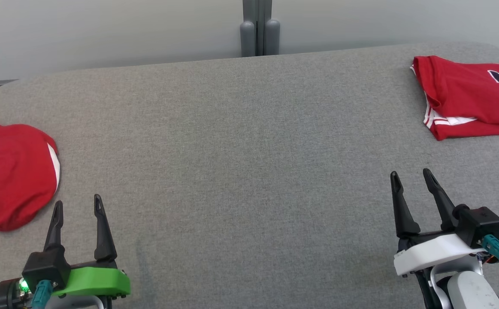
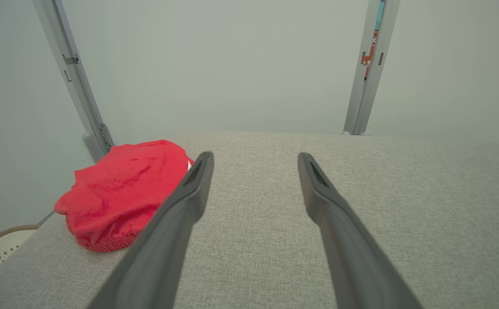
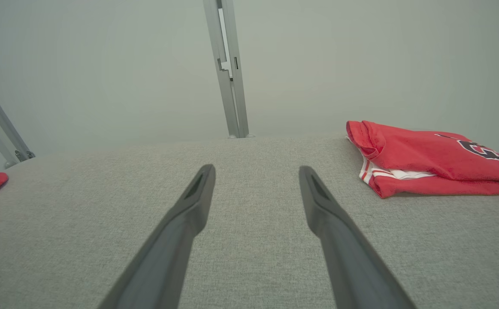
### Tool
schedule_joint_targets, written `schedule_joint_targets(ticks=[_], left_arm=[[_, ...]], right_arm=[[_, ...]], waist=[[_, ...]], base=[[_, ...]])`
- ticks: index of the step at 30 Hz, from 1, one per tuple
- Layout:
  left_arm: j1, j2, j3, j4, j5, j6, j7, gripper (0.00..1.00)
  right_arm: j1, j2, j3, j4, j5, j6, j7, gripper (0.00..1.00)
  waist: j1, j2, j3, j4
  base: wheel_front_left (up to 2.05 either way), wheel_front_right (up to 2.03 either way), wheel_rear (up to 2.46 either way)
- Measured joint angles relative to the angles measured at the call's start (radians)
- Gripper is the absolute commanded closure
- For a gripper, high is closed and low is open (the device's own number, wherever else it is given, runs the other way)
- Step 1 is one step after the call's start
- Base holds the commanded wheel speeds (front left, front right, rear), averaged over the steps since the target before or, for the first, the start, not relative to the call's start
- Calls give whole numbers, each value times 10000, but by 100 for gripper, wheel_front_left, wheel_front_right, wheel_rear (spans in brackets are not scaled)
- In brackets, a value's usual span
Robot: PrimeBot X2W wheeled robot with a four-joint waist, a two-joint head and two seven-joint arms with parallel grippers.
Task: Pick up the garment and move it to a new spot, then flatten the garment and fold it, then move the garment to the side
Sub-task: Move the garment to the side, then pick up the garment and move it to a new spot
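A crumpled red garment (image 1: 11, 174) with a white stripe lies in a heap at the left edge of the grey table (image 1: 240, 171). The left wrist view shows the heap (image 2: 120, 193) just left of my fingers. My left gripper (image 1: 77, 205) is open and empty at the lower left, a short way right of the heap and not touching it. A folded red jersey (image 1: 468, 96) with dark numerals and white trim lies flat at the far right, also in the right wrist view (image 3: 425, 159). My right gripper (image 1: 412, 175) stands open and empty in front of it.
Grey fabric covers the whole table top between the two garments. A grey post (image 1: 258, 30) rises behind the table's far edge against a pale wall. Metal frame uprights (image 2: 367, 68) stand at the back. The table's left edge drops off beside the heap.
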Motion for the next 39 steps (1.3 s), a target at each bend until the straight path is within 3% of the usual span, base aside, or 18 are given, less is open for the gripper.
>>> schedule_joint_targets(ticks=[8,18,39], left_arm=[[-8,-15,157,29,44,4,0,0],[-9,-23,512,31,69,61,0,0],[221,-35,897,12,-38,148,0,0]], right_arm=[[58,29,4,109,-15,0,86,0],[82,79,288,305,-6,0,207,0],[130,10,500,378,-12,0,366,0]], waist=[[0,0,-28,159],[1,0,-9,843],[0,0,-60,3387]], base=[[0,0,0],[0,0,0],[0,0,0]])
